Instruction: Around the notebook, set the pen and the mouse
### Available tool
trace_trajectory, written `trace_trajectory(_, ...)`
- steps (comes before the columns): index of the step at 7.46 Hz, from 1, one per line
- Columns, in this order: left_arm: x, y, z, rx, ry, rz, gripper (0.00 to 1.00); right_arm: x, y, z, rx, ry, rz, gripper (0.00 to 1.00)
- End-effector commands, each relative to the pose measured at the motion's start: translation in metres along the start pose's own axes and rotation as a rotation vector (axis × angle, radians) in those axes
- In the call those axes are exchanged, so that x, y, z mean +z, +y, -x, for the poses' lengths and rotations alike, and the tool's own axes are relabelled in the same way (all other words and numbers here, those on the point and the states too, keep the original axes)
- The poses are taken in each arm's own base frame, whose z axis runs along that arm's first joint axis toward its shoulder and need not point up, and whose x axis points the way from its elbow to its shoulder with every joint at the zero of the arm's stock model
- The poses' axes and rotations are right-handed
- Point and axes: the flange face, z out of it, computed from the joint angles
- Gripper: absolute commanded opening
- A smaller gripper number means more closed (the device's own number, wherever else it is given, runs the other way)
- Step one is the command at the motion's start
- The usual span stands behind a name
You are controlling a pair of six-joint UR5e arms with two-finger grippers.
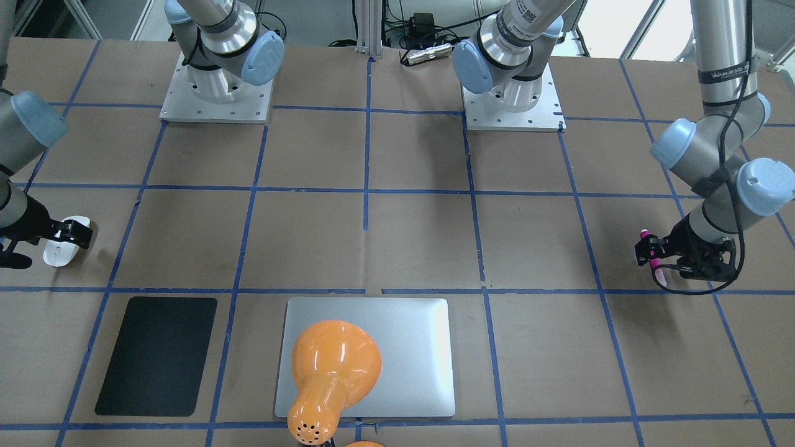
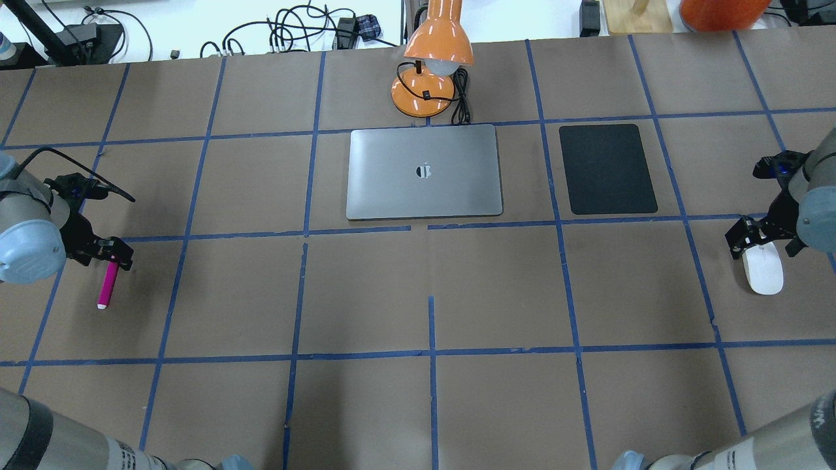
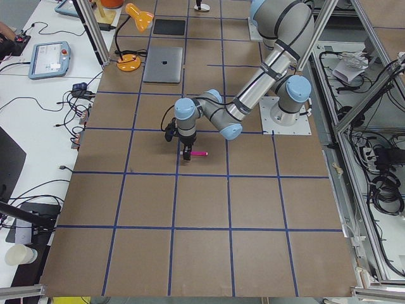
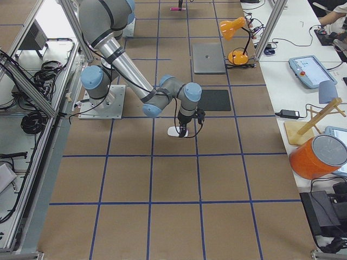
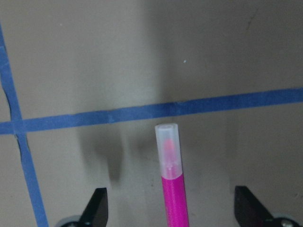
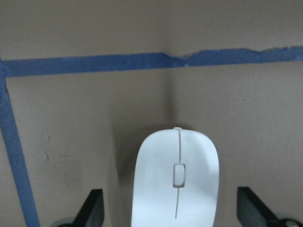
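The pink pen [image 2: 108, 284] lies on the brown table at the far left, its pale end [image 5: 168, 146] pointing away from the wrist. My left gripper [image 2: 112, 251] stands open over its other end, fingers [image 5: 98, 208] well clear of the pen [image 5: 172, 189] on both sides. At the far right the white mouse [image 2: 764, 271] rests on the table. My right gripper [image 2: 757, 236] is open astride it, with gaps between the fingertips [image 6: 92, 208] and the mouse [image 6: 176, 175]. The silver notebook [image 2: 424, 196] lies flat at the far middle.
An orange desk lamp [image 2: 434, 46] stands behind the notebook, its head leaning over the notebook's far edge [image 1: 332, 366]. A black pad [image 2: 607, 168] lies to the notebook's right. Blue tape lines grid the brown table [image 2: 431, 294].
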Motion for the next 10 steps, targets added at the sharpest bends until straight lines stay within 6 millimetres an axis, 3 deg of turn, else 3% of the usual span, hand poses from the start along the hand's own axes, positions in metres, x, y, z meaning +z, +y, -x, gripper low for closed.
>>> trace_trajectory(1, 0.001, 0.000, 0.001, -0.002, 0.002, 0.002, 0.52, 0.009, 0.005, -0.010, -0.003, -0.010, 0.016, 1.00)
trace_trajectory(4, 0.003, 0.007, 0.010, -0.025, 0.009, 0.004, 0.49, 0.024, 0.015, -0.003, -0.028, -0.034, 0.042, 1.00)
trace_trajectory(5, 0.002, 0.006, 0.009, -0.023, 0.016, -0.003, 0.46, 0.022, 0.014, -0.003, -0.032, -0.036, 0.037, 0.85)
trace_trajectory(6, 0.003, 0.006, 0.009, -0.023, 0.017, -0.002, 0.46, 0.024, 0.015, -0.002, -0.032, -0.040, 0.042, 0.56)
trace_trajectory(7, 0.004, 0.006, 0.008, -0.024, 0.028, -0.004, 0.45, 0.021, 0.013, -0.004, -0.029, -0.035, 0.035, 0.39)
trace_trajectory(8, 0.004, 0.005, 0.007, -0.024, 0.039, -0.014, 0.37, 0.016, 0.011, -0.006, -0.030, -0.032, 0.028, 0.23)
trace_trajectory(9, 0.005, 0.005, 0.007, -0.023, 0.040, -0.013, 0.18, -0.003, 0.005, -0.006, -0.029, -0.017, -0.009, 0.07)
trace_trajectory(10, 0.002, 0.002, 0.009, -0.020, 0.035, -0.019, 0.08, -0.029, -0.011, -0.003, -0.032, -0.029, -0.081, 0.00)
